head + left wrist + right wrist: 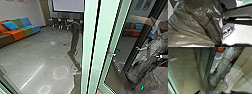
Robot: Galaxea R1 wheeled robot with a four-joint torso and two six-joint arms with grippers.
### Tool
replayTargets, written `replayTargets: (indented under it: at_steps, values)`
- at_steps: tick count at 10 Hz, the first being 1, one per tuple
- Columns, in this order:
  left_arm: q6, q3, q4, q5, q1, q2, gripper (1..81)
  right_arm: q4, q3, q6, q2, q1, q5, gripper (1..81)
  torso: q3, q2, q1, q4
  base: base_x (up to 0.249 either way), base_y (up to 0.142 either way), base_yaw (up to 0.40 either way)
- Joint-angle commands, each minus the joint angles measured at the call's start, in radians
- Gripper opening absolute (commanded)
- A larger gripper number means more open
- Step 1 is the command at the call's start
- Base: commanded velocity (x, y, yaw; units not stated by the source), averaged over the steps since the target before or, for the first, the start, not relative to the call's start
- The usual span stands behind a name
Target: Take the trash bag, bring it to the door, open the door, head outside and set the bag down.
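Note:
Large in the left wrist view is the dark, see-through trash bag (199, 21). Its folds run together at my left gripper (218, 44), which is shut on the gathered plastic. The head view has a glass door with a pale green frame (103, 32) standing ajar, and a small light handle (113, 54) on it. A glass pane with a dark green edge (211, 65) crosses the right wrist view. Whether my right gripper is touching the door, I cannot tell.
Grey draped shapes (221, 68) show beside the glass, perhaps a person or a reflection. Past the door frame, at the head view's left, are a coloured sofa (18, 30), several chairs (62, 23), a screen (68, 5) and grey floor (37, 57).

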Motion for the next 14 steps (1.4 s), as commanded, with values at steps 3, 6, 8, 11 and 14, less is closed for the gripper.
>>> replayTargets:
  at_steps: [3, 6, 8, 11, 14]
  values:
    - [0.002, 0.010, -0.011, 0.071, -0.017, -0.002, 1.0, -0.189, -0.178, -0.024, -0.107, 0.133, -0.006, 81.1, 0.000, 0.000, 0.000, 0.000, 0.000, 0.000, 0.000]
    - [0.002, 0.010, -0.009, 0.071, -0.017, -0.002, 1.0, -0.172, -0.195, -0.024, -0.136, 0.105, 0.025, 81.1, 0.000, 0.000, 0.000, 0.000, 0.000, 0.000, 0.000]
    - [0.002, 0.010, -0.009, 0.071, -0.017, -0.002, 1.0, -0.143, -0.172, -0.016, -0.138, 0.102, 0.025, 81.1, 0.000, 0.000, 0.000, 0.000, 0.000, 0.000, 0.000]
    - [0.004, 0.010, -0.005, 0.071, -0.017, 0.009, 1.0, 0.191, 0.029, -0.019, -0.068, 0.029, -0.032, 81.1, 0.000, 0.000, 0.000, 0.000, 0.000, 0.000, 0.000]
    - [0.005, 0.010, -0.003, 0.070, -0.016, 0.011, 1.0, 0.310, 0.105, 0.007, 0.008, -0.053, -0.061, 81.1, 0.000, 0.000, 0.000, 0.000, 0.000, 0.000, 0.000]
